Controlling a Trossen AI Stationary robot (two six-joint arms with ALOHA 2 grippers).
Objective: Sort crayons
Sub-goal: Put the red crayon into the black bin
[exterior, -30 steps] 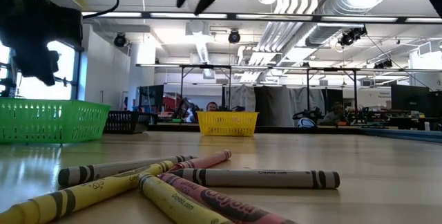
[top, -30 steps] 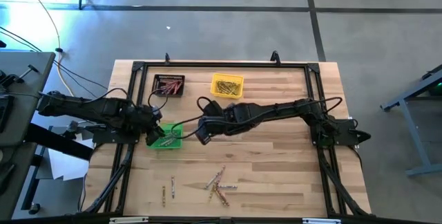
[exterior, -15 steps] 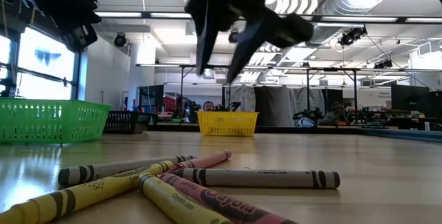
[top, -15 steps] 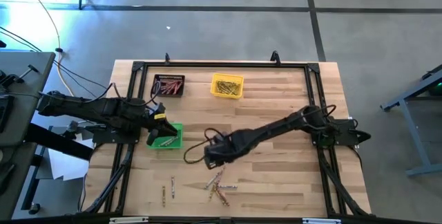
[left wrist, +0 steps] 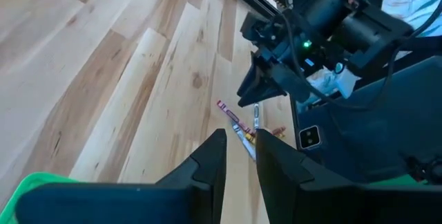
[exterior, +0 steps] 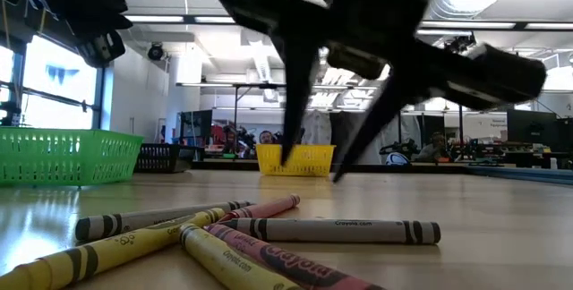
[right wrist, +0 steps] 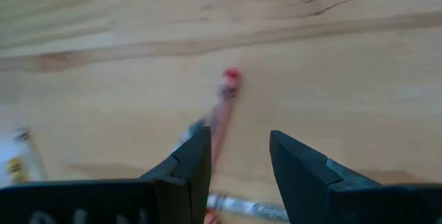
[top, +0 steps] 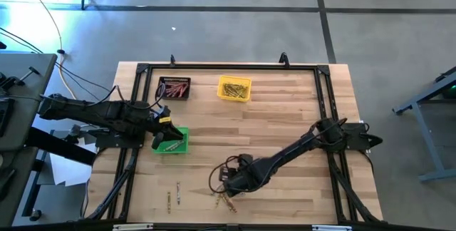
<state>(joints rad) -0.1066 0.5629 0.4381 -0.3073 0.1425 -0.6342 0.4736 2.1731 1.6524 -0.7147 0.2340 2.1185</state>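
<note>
Two dark jointed arms, black looping cables, tapered black jaws

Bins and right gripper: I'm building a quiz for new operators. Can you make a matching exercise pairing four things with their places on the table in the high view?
Things:
1. black bin
2. yellow bin
3. green bin
4. right gripper

Places:
A. above the loose crayons near the table's front edge
B. back row, centre
C. by the left gripper, left side
D. back row, left

Pairs: 1-D, 2-B, 3-C, 4-A
</note>
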